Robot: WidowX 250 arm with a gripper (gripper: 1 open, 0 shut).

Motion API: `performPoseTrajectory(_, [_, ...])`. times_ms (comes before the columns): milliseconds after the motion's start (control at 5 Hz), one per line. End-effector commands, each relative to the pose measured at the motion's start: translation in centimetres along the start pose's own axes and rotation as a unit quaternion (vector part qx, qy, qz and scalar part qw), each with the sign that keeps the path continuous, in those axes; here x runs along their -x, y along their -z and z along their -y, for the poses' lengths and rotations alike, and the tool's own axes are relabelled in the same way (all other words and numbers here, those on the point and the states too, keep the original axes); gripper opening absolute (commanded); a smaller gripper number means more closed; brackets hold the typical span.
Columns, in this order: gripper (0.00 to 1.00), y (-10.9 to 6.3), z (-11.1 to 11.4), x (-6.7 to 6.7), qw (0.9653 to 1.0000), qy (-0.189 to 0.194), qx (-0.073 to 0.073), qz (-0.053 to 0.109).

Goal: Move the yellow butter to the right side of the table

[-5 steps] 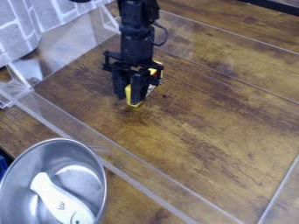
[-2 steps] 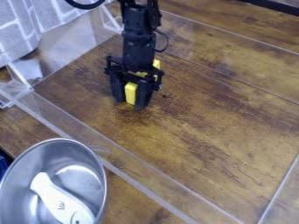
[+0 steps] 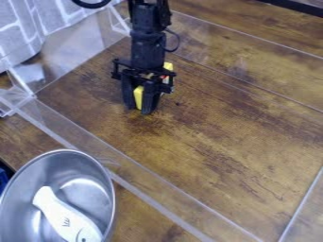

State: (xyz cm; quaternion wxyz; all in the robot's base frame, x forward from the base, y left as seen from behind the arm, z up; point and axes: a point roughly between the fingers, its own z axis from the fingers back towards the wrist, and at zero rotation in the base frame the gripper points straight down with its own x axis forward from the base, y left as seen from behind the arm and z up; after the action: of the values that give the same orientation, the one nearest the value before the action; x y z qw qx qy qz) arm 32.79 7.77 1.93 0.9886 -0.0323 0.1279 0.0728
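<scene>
The yellow butter sits low on the dark wood-grain table, left of centre, and only a narrow yellow strip of it shows. My gripper points steeply down from the black arm above and is shut on the butter, with its dark fingers pressed against both sides. The block's lower end is at the tabletop; whether it rests there or hangs just above cannot be told. Most of the butter is hidden behind the fingers.
A steel bowl holding a white utensil stands at the bottom left, outside the clear plastic rim. A white patterned cloth and a clear plastic stand lie at the top left. Bare wood stretches to the right.
The jaws have stayed around the butter, showing only part of the yellow block. The hand has stayed in the same spot.
</scene>
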Motion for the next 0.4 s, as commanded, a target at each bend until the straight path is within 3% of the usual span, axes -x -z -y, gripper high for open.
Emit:
performPoseTrajectory(0, [0.00,-2.1,2.2,-1.2,0.9994,0.026,0.001,0.024])
performPoseTrajectory(200, [0.00,-3.5,4.8,-1.9,0.9982,0.048,0.003,0.035])
